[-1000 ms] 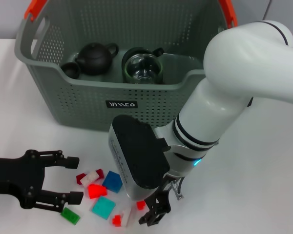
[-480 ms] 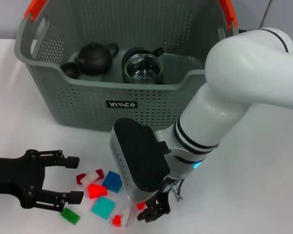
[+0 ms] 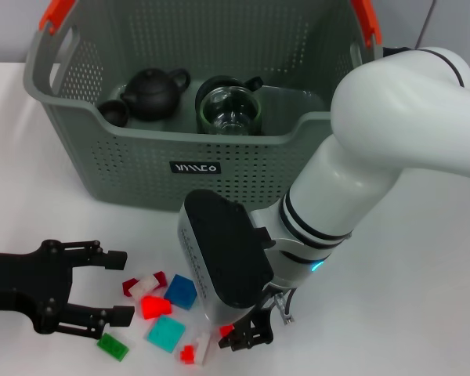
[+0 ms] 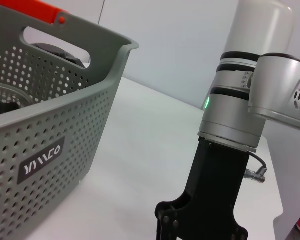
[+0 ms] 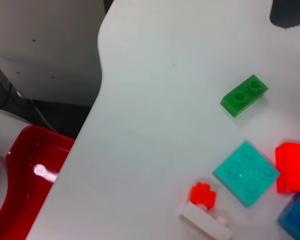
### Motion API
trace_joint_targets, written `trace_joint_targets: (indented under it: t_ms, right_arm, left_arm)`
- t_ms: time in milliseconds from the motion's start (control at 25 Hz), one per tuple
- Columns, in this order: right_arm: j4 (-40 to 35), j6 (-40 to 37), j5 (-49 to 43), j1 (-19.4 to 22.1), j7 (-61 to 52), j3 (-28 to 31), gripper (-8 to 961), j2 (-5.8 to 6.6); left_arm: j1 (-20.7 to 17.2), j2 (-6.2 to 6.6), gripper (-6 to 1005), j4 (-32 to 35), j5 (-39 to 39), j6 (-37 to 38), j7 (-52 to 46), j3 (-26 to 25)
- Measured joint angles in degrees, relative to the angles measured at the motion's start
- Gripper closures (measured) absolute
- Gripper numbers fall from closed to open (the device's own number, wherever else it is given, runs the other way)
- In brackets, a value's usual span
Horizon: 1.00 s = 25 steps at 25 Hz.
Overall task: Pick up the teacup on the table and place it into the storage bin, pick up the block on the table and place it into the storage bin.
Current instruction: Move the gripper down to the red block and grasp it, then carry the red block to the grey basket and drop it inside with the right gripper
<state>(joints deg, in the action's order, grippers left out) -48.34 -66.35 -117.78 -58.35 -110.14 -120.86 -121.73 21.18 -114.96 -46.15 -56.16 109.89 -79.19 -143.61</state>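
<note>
— Right gripper (image 3: 247, 338) low over the table's near edge, fingers narrowed on a small red block (image 3: 226, 330). Left gripper (image 3: 113, 287) parked wide open beside the pile.

— Progress?

— Storage bin (image 3: 243, 168) already holds a small dark teacup (image 3: 113, 112) beside the teapot (image 3: 153, 92). Loose blocks (image 3: 169, 304) still lie near its front wall; none binned.

Bare table (image 3: 423, 266) is left open on the right side. Ground in front of the storage bin (image 3: 243, 168) is crowded: scattered blocks (image 3: 168, 309) are hemmed between the left gripper (image 3: 117, 286), jaws spread, and the right gripper (image 3: 247, 337). Inside the bin, a teapot (image 3: 153, 92) and glass vessel (image 3: 229, 106) fill the floor's left half.
</note>
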Motion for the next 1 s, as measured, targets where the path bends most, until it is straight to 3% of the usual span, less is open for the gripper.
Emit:
trace_joint_targets:
  t_ms: [480, 800, 1000]
  right_arm:
    - [0.25, 0.29, -0.41, -0.18, -2.49, 0.06, 749, 0.14]
    - [-1.72, -1.13, -0.33, 0.56, -4.08, 1.35, 733, 0.90]
    - [-6.47, -6.95, -1.31, 2.40, -4.63, 7.84, 723, 1.41]
  left_arm:
    - [0.00, 0.00, 108, 0.02, 0.00, -0.03, 0.00, 0.00]
    - [-0.17, 0.22, 108, 0.01, 0.00, 0.50, 0.00, 0.00]
    - [-0.59, 0.43, 108, 0.02, 0.00, 1.08, -0.08, 0.00]
